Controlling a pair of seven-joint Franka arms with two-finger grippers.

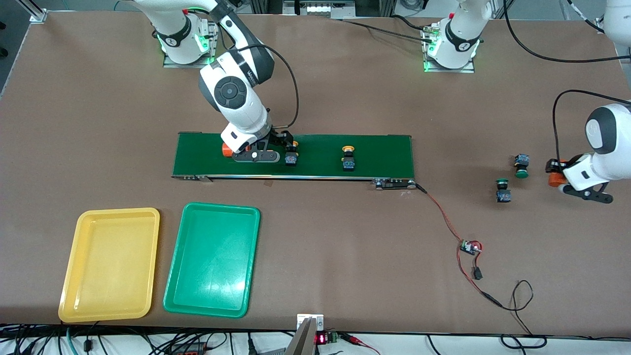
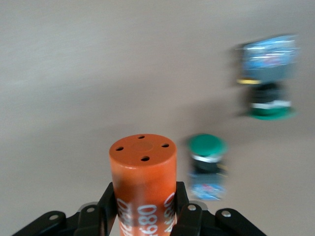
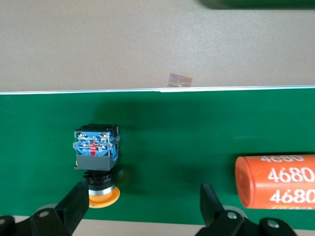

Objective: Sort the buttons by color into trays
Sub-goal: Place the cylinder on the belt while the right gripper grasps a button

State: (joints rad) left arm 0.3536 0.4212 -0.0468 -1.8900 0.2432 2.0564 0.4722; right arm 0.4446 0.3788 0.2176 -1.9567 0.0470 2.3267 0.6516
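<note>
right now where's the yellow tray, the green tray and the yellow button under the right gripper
yellow tray (image 1: 74, 301): front view, its rim near the front camera.
green tray (image 1: 213, 266): front view, bare floor.
yellow button (image 3: 96, 150): right wrist view, its dark block body.
right gripper (image 3: 142, 206): right wrist view, between its open fingers.

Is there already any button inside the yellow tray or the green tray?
No, the yellow tray and the green tray hold no buttons in the front view.

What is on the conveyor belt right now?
On the belt lie two yellow buttons. The open right tool is at one. An orange cylinder shows beside it; the arm covers the rest there.
</note>
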